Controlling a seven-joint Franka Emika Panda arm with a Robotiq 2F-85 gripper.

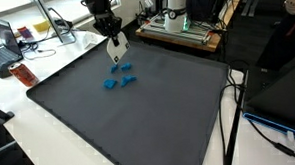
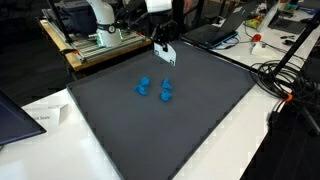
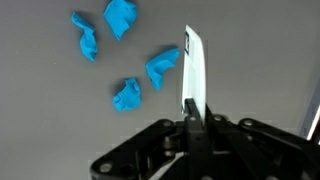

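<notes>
**Operator:** How is my end effector sitting right now?

**Observer:** Your end effector (image 3: 196,116) is pinching a thin white plate between its two fingers. In the wrist view the plate is showing as one thin pale blade. In both exterior views it is hanging over the far part of the mat (image 1: 114,58) (image 2: 167,60), pointing down.

**Operator:** And where are the blue pieces lying?

**Observer:** The blue pieces (image 3: 127,95) are lying loose on the dark mat (image 3: 40,120), well below your fingertips. The wrist view is showing four of them, each apart from the others. The nearest piece (image 3: 162,67) is showing right next to the blade, though I cannot tell whether it is touching. In an exterior view the cluster (image 2: 144,86) is reading as four blobs too, so you are getting the same count from outside.

**Operator:** What are the outside cameras giving me that the wrist is not?

**Observer:** They are showing that the pieces (image 1: 111,84) are resting a little nearer the mat's middle than your end effector. They are also showing the mat (image 1: 139,123) spreading across a white worktop (image 1: 30,138), and cables (image 2: 285,75) trailing off past the mat's edge.
</notes>
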